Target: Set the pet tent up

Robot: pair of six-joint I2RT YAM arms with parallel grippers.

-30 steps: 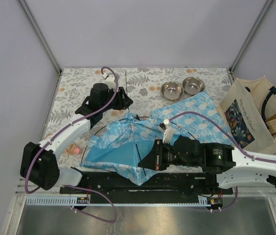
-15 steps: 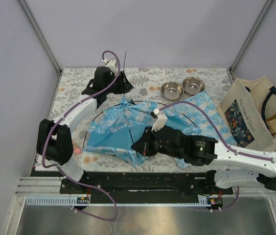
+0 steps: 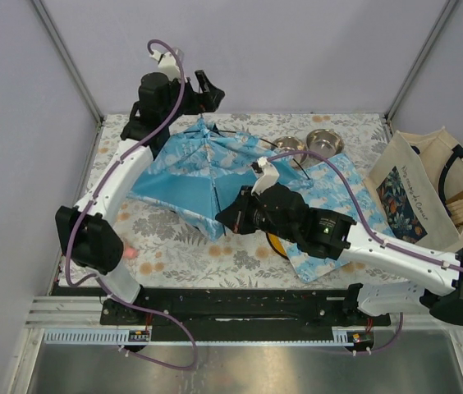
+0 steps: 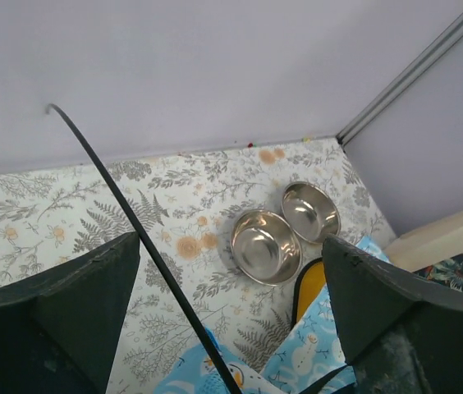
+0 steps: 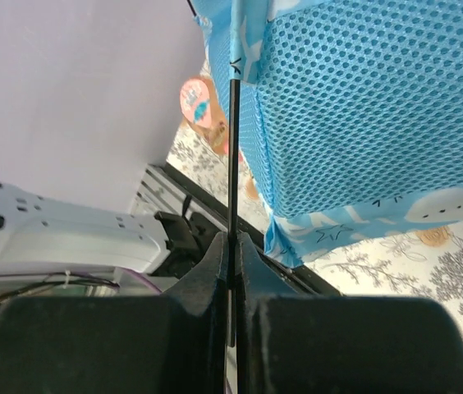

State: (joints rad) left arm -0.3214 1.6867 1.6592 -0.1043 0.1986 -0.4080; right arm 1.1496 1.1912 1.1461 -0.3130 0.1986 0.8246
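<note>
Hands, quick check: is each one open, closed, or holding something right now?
Left hand: open, gripping nothing.
Right hand: closed on a thin black tent pole.

No text can be read with certainty. One line of cursive lettering is printed on the cream canvas tote bag (image 3: 428,193), just above its dark floral panel (image 3: 399,205), but it is too small and blurred to be made out. No other wording is legible.
</note>
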